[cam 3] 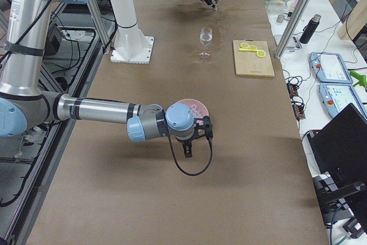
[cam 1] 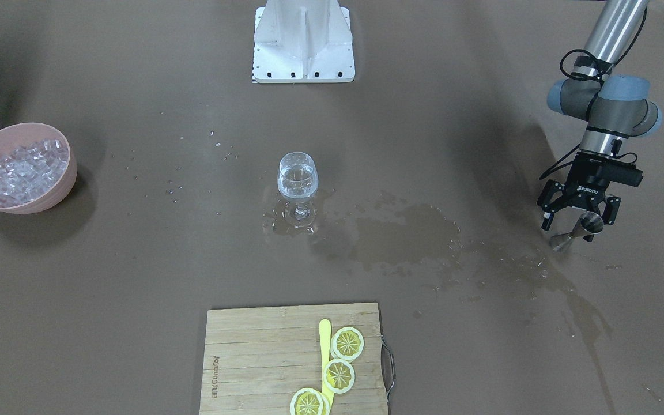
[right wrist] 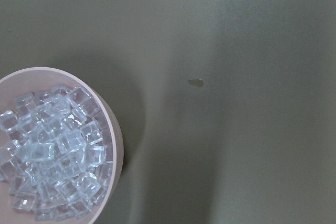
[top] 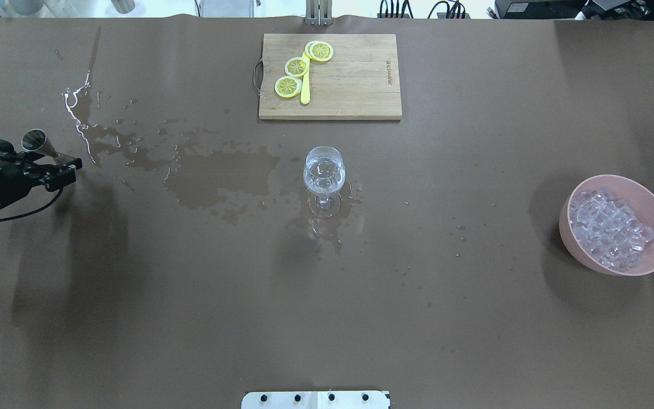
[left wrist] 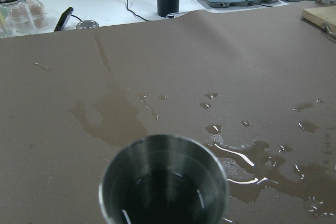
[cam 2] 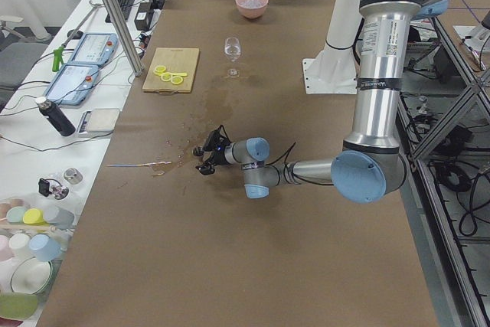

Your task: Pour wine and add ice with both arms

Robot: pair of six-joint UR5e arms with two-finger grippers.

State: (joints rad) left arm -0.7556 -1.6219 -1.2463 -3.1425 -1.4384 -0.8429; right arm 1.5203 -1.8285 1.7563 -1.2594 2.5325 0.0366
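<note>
A wine glass (cam 1: 297, 176) stands mid-table with clear wine in its bowl; it also shows in the overhead view (top: 324, 170). My left gripper (cam 1: 580, 218) is low over the table's left end, jaws wide apart around a steel jigger (cam 1: 578, 229) that stands between them untouched. The left wrist view looks into the jigger's cup (left wrist: 164, 182). A pink bowl (cam 1: 58, 187) holds heaped ice (cam 1: 26, 167), also seen in the right wrist view (right wrist: 58, 156). My right gripper (cam 3: 188, 151) hangs beside that bowl; it is open.
A wooden cutting board (cam 1: 251, 357) with lemon slices (cam 1: 347, 343) and a yellow knife lies at the far edge. Wet stains (cam 1: 401, 230) spread between glass and jigger. The white pedestal (cam 1: 303, 40) stands at the robot's side.
</note>
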